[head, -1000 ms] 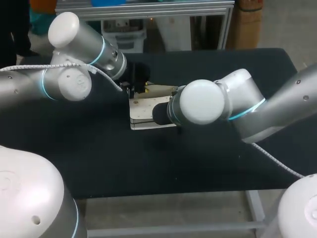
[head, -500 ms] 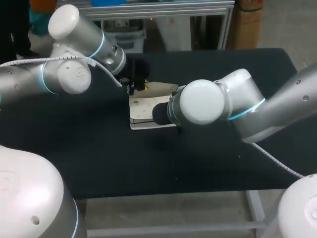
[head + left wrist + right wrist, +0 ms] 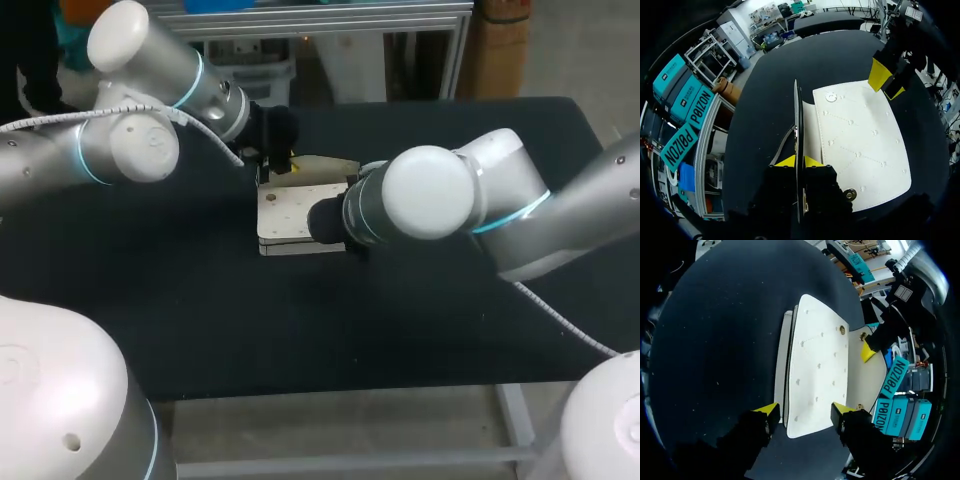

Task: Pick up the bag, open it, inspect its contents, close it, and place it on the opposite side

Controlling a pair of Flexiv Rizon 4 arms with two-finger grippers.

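Note:
A white quilted bag (image 3: 293, 215) lies flat in the middle of the black table (image 3: 200, 300). In the left wrist view my left gripper (image 3: 799, 161) is shut on the bag's flap (image 3: 797, 115), which stands raised and edge-on beside the bag body (image 3: 860, 150). In the head view that gripper (image 3: 280, 160) sits at the bag's far edge. My right gripper (image 3: 805, 414) is open over the bag's other end (image 3: 817, 365), fingertips (image 3: 771, 410) apart on either side of it. Its own wrist hides it in the head view.
My right arm's wrist and elbow (image 3: 430, 195) hang over the table's right half. The table's front edge (image 3: 330, 385) lies well short of the bag, with bare black surface around it.
My right gripper has opened and its arm has shifted slightly up and right. My left gripper has drawn the flap back and upward a little.

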